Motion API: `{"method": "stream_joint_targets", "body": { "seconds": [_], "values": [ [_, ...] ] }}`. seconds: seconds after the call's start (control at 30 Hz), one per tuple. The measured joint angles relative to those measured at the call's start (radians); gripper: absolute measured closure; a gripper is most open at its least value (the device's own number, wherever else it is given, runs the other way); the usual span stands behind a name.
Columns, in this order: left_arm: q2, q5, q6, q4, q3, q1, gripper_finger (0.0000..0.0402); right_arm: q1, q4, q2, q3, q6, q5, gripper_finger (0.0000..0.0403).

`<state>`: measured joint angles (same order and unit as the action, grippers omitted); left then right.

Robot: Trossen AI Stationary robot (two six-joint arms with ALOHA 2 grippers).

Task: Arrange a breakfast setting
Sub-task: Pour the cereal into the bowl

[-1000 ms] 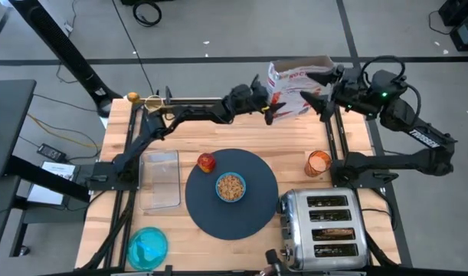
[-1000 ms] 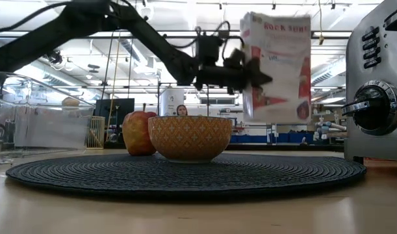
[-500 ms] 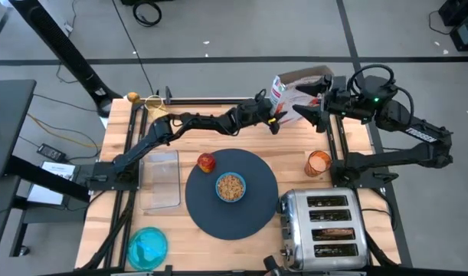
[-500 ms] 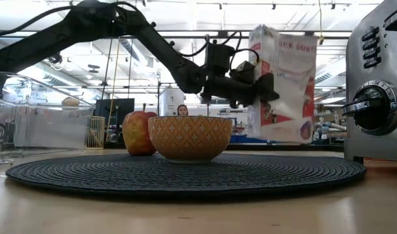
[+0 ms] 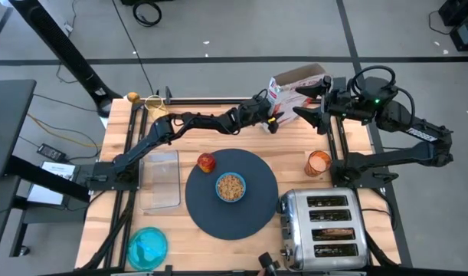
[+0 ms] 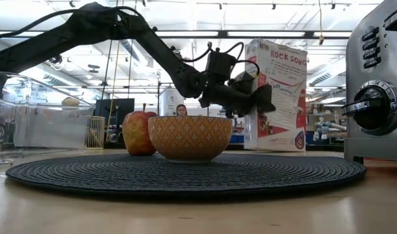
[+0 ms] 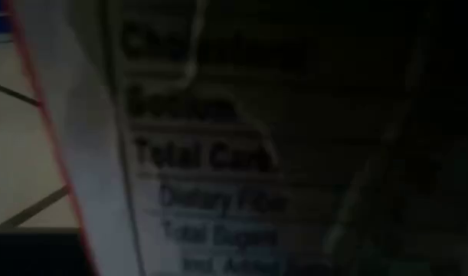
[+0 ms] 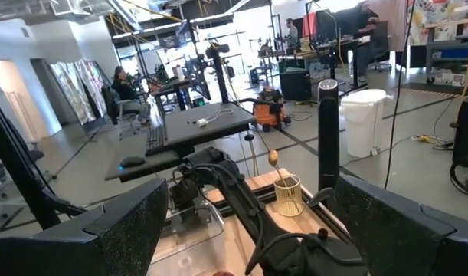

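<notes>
1. Grey concrete floor (image 5: 234, 31) with dark seam lines surrounds the wooden table (image 5: 295, 142)
2. Black cables (image 5: 145, 11) lie on the floor beyond the table
3. Long ceiling strip lights (image 6: 185, 34) run across the hall
4. A dark desk (image 8: 180, 142) stands behind, a white bin (image 8: 364, 119) near it
5. A seated person (image 8: 125, 88) works farther back among equipment racks

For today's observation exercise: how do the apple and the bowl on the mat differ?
The apple is red-orange and plain; the bowl shows an orange patterned outside in the low view. The bowl sits near the mat's centre and holds cereal; the apple rests at the mat's edge. Both stand on the mat.
</notes>
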<state>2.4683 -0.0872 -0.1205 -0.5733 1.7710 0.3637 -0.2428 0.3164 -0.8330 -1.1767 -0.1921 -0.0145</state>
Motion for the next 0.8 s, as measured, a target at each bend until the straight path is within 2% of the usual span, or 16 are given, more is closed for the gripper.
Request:
{"method": "stream_joint_targets", "body": {
  "seconds": [0.17,0.3,0.6,0.8],
  "values": [
    [-0.008,0.004,-0.016,0.081,-0.002,0.003,0.0115,0.0,0.001,0.0,0.0,-0.005,-0.013,0.0028],
    [-0.055,0.006,-0.02,0.23,-0.003,0.006,0.0092,0.0,0.0,0.003,0.0,-0.019,-0.034,0.0028],
    [-0.172,0.021,0.028,0.527,-0.003,-0.015,0.0088,0.0,0.015,0.041,0.0,-0.006,-0.075,0.0028],
    [-0.229,0.021,0.038,0.715,-0.005,-0.029,0.0088,0.0,0.138,0.08,0.0,0.009,-0.109,0.0028]
  ]
}}
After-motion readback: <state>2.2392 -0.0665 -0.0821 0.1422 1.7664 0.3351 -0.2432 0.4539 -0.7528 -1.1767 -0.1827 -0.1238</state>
